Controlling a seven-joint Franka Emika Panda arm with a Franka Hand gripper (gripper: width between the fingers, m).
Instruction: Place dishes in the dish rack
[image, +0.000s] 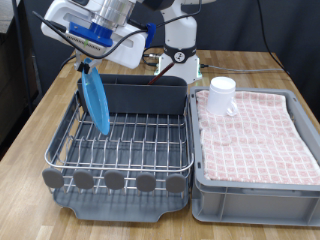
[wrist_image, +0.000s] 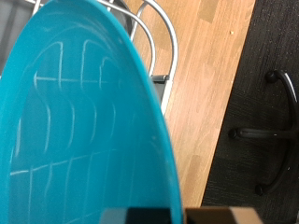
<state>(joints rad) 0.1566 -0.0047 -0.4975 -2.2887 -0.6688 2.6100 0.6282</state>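
Note:
The light-blue plate (image: 97, 100) stands on edge in the silver wire dish rack (image: 125, 140), at the exterior view's left side of it. My gripper (image: 88, 64) is right above the plate and shut on its top rim. In the wrist view the plate (wrist_image: 75, 121) fills most of the picture, with rack wires (wrist_image: 154, 33) behind it. The white mug (image: 222, 94) sits upside down on the checked cloth in the grey crate (image: 255, 185). The dark grey cutlery bin (image: 140, 96) stands at the rack's back. The wooden spoon sticks up from the bin.
The rack and crate stand side by side on a wooden table (image: 250, 62). The robot's base (image: 181, 55) is behind the rack. In the wrist view, a wooden surface (wrist_image: 210, 84) and a black floor with a chair base (wrist_image: 271, 131) show past the plate.

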